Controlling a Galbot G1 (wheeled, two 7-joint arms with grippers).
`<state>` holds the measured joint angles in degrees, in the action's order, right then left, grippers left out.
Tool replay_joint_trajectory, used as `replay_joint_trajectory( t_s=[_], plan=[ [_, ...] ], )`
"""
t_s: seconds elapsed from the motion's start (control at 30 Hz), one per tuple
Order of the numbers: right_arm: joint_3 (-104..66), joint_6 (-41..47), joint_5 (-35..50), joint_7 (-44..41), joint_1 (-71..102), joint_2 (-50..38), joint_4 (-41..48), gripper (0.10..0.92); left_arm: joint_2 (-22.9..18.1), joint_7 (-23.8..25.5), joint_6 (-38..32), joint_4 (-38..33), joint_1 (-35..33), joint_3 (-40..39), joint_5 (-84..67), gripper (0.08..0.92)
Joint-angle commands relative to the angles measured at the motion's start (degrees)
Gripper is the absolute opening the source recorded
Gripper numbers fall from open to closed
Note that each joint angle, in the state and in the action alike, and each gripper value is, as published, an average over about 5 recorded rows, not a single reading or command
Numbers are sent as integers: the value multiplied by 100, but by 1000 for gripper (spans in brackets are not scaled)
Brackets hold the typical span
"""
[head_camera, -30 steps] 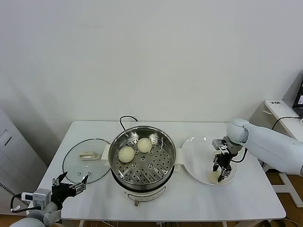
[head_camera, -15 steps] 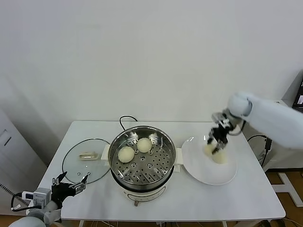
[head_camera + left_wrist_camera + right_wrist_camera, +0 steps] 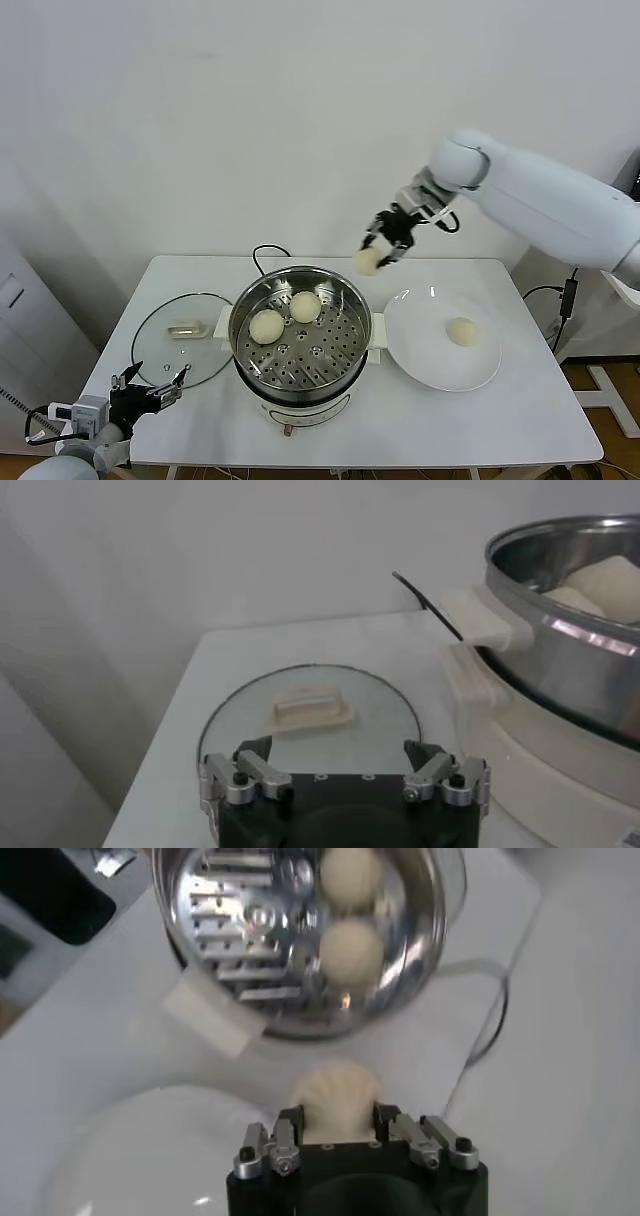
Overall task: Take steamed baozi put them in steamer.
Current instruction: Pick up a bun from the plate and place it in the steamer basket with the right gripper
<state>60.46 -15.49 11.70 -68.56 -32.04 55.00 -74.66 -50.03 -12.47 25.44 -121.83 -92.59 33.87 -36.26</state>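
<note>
Baozi (image 3: 366, 261) aloft beyond steamer (image 3: 301, 344) rim

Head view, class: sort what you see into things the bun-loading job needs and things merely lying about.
Needed: four round pale cream baozi, one in the right tool, two in the shiny steel steamer pot, one on the white round plate.

Lying about: flat round glass lid; black cord; idle left tool, open.

We see pale yellow buns (image 3: 267, 325), a shiny silver steamer (image 3: 300, 340) with holes, and a white plate (image 3: 420, 350).
</note>
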Motion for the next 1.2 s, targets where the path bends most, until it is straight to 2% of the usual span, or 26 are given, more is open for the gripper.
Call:
replay_joint_trajectory(
  t_s=[0.03, 0.57, 1.2],
  plan=[
    [114, -815, -114, 327, -120, 777, -843, 450, -6, -1, 1, -15, 11, 4, 2, 823],
    [850, -938, -467, 224, 214, 1124, -1290, 450, -7, 6, -19, -15, -5, 19, 1, 823],
    [830, -1228, -1061, 184, 736, 1123, -1190, 450, -33, 4, -7, -28, -7, 14, 15, 823]
  ],
)
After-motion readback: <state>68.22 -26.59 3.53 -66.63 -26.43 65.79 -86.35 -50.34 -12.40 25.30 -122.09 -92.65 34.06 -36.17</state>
